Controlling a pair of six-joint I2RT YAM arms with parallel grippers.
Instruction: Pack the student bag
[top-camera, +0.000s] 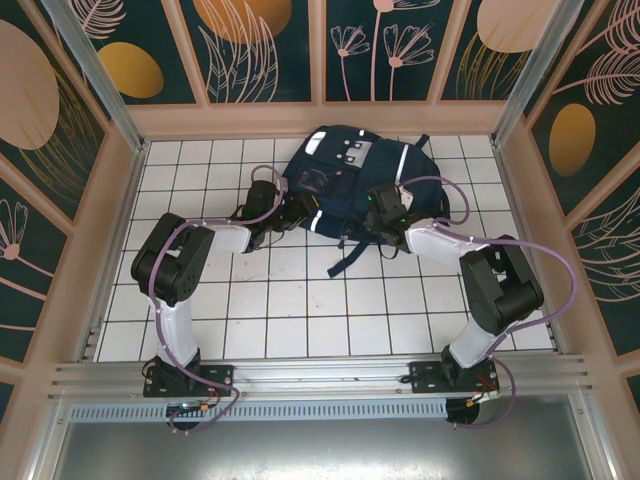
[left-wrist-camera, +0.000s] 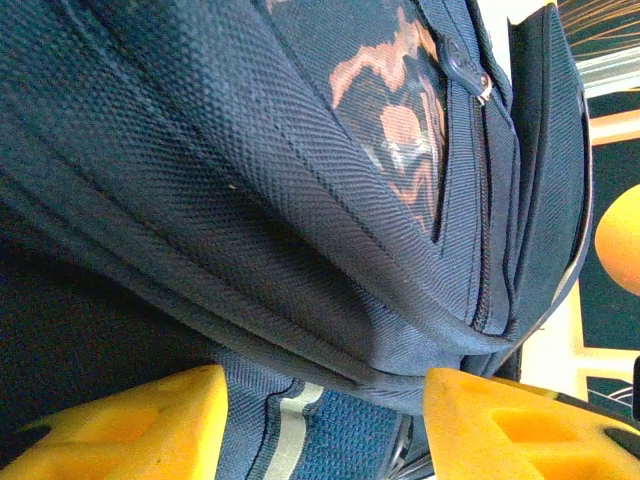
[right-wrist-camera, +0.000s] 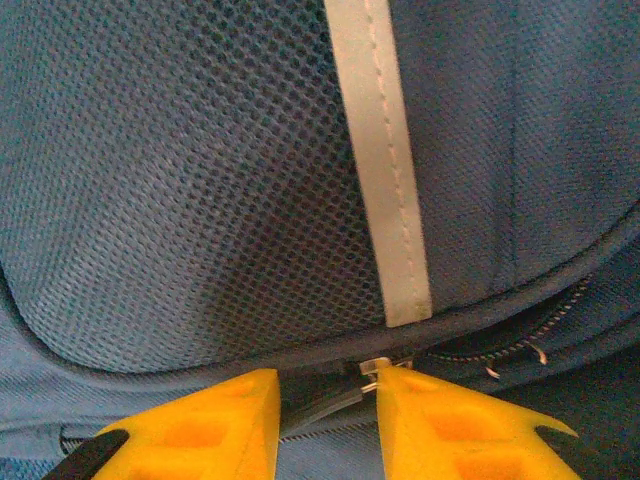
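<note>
The student bag (top-camera: 350, 175) lies flat on the white tiled tabletop (top-camera: 300, 310) in the upper middle of the overhead frame, close to the back wall, with one dark strap (top-camera: 350, 255) trailing down toward the centre of the tiles. It is navy fabric with a white patch (top-camera: 355, 152) carrying dark dots near its top and pale reflective stripes down its sides. The left end effector (top-camera: 287, 215) sits at the bag's lower left edge and the right end effector (top-camera: 385, 205) at its lower right edge. In the left wrist view the bag (left-wrist-camera: 300, 200) shows coarse woven navy cloth, rolled piped seams, a zipper line (left-wrist-camera: 483, 200) running down the right of the frame and a glossy panel with pinkish reflections at the top; the left end effector (left-wrist-camera: 325, 385) has its yellow fingers (left-wrist-camera: 130, 420) spread apart at the bottom edge, with a fold of bag bearing a grey stripe (left-wrist-camera: 285, 430) filling the gap, and I cannot tell whether they are clenched on it. In the right wrist view the bag (right-wrist-camera: 530, 150) shows a navy mesh panel (right-wrist-camera: 200, 200) beside a stitched white reflective stripe (right-wrist-camera: 385, 180); the right end effector (right-wrist-camera: 325, 385) has its fingers (right-wrist-camera: 200, 435) close together at the bottom with a small metal zipper pull (right-wrist-camera: 372, 366) between the tips, touching the right-hand one, and I cannot tell whether it is pinched
</note>
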